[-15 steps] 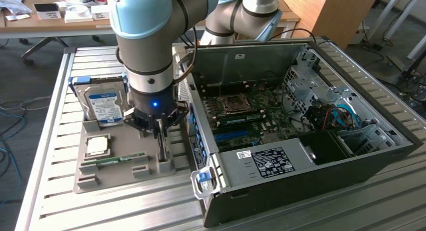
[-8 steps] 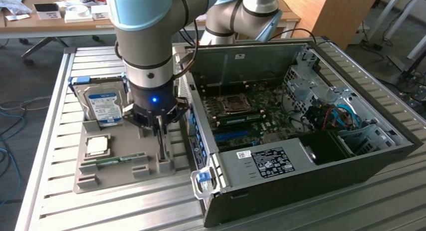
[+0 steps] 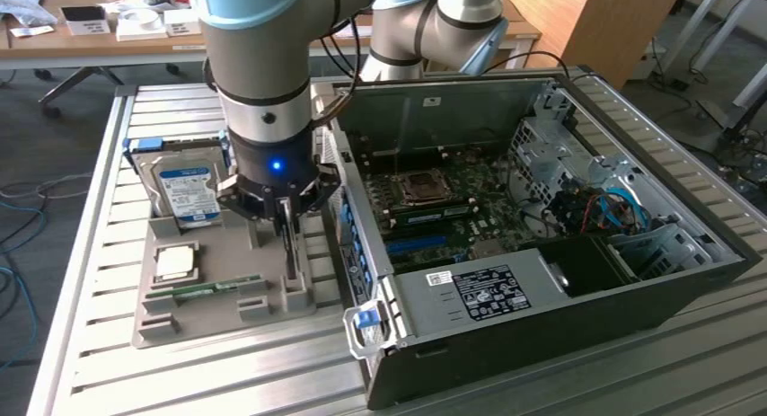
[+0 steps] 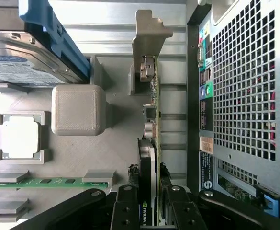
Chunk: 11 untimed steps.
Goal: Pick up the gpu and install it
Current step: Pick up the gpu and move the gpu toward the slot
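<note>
My gripper hangs straight down over the grey moulded plastic tray, and its jaws are drawn in narrow around the gpu, a thin, flat, dark green-black circuit card with a long silver metal bracket at one end. The card stands on edge between my two black fingers, one finger against each face, so I have it clamped at the end away from the bracket. From my wrist I see the rest of the board run out ahead of the jaws to the bracket at its far end. The gpu is already being lifted: in the exterior view it hangs upright just above its tray slot, along the tray's edge nearest the open black computer case, which lies on the exterior view's right. The case's perforated metal wall is just beside the card. On the tray's other side, well apart from my jaws, stand the silver hard drive with a blue-white label, a square silver processor chip and a narrow green RAM stick. Tray and case both rest on the ribbed aluminium table.
</note>
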Motion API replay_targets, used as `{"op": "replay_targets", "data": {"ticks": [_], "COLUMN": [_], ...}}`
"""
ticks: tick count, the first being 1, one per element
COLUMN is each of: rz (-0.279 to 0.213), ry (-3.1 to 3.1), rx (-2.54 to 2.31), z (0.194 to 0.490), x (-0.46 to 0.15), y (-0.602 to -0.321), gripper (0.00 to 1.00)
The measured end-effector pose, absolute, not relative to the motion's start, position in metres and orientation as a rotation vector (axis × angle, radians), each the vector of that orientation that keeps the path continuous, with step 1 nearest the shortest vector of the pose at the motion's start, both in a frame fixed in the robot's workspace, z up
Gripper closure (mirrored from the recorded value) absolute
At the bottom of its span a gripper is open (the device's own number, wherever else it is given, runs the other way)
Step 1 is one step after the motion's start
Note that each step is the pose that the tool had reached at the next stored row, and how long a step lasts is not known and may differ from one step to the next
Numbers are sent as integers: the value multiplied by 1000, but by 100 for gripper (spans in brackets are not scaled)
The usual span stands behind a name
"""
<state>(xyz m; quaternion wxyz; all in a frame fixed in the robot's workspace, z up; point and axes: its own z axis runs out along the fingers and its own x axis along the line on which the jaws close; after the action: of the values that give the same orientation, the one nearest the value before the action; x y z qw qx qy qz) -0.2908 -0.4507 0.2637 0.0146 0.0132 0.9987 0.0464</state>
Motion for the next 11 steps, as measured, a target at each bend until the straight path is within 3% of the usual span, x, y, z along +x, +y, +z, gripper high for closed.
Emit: {"op": "replay_targets", "data": {"ticks": [11], "rz": [144], "ry": [3109], "rx": [41], "z": [289], "x": [-291], "y": [-451], "gripper": [73]}}
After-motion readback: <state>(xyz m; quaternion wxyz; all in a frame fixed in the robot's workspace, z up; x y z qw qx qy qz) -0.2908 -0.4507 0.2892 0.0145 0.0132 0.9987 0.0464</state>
